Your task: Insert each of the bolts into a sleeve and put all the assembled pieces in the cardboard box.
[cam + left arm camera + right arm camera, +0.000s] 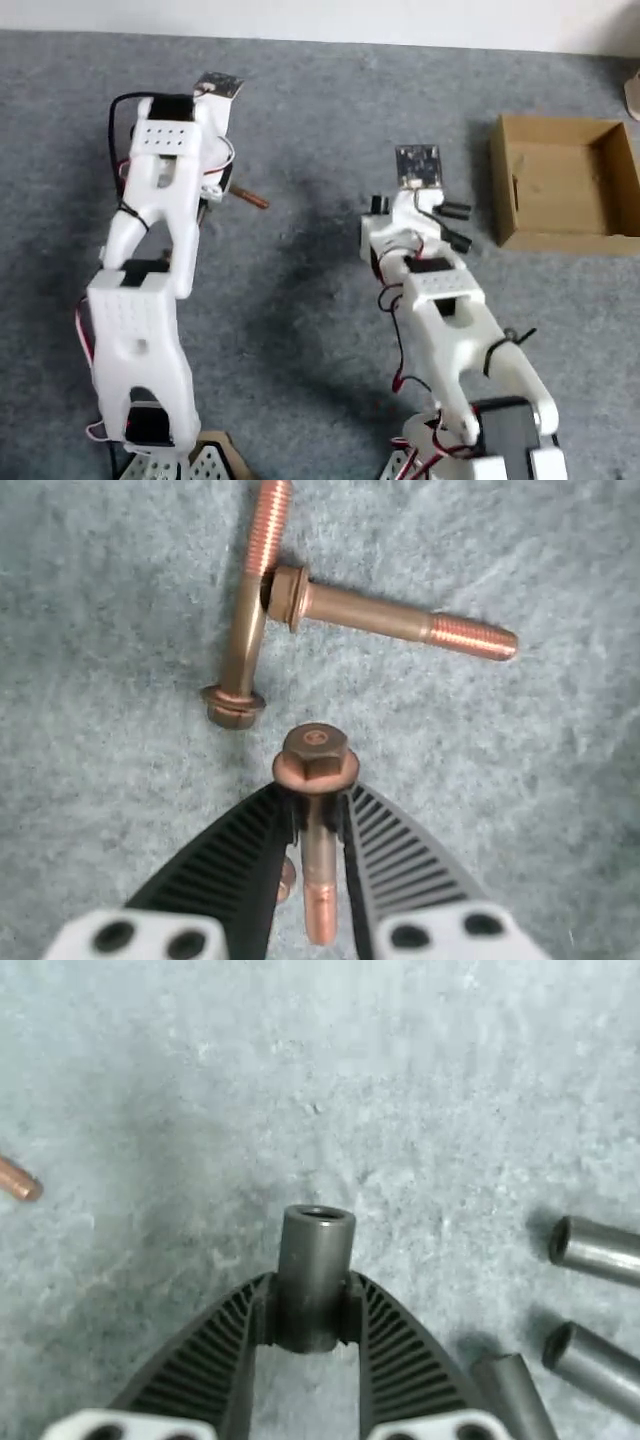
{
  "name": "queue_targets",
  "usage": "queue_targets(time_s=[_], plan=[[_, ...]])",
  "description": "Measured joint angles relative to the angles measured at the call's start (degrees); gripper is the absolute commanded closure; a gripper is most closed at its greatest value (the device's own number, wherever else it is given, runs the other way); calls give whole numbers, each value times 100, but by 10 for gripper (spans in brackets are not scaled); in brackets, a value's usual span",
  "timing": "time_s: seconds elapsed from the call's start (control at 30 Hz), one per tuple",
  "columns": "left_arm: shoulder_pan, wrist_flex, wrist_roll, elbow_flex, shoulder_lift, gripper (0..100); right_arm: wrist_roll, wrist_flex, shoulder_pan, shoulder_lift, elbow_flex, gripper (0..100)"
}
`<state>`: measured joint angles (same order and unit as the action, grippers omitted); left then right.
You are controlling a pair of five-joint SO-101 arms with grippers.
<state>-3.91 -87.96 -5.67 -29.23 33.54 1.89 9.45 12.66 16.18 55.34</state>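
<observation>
**Bolt and sleeve held, still apart**

From above we see the left arm [165,180] well apart from the right arm [440,290], with the cardboard box [503,190] beside the right.

Left wrist: our left gripper [318,815] clamps a bolt [318,765], head outward and shank lying along the fingers.

Right wrist: our right gripper [312,1310] clamps a sleeve [315,1260], bore facing outward.

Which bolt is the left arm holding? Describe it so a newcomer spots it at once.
On the grey carpet, find the left gripper. A copper bolt is clamped between its black fingers, hex head sticking out beyond them. Two other bolts lie loose, touching each other.
</observation>
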Motion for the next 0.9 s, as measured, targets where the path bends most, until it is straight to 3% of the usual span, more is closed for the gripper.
queue_targets(time_s=[0.4,0.73,0.9], plan=[[9,3007,352,4818,-3710,993,0,-1046,264,484,888,992],[9,3376,1292,5890,-4264,993,0,-1090,1178,545,1002,992],[0,3921,1327,6382,-4264,993,0,-1820,1248,932,1688,992]])
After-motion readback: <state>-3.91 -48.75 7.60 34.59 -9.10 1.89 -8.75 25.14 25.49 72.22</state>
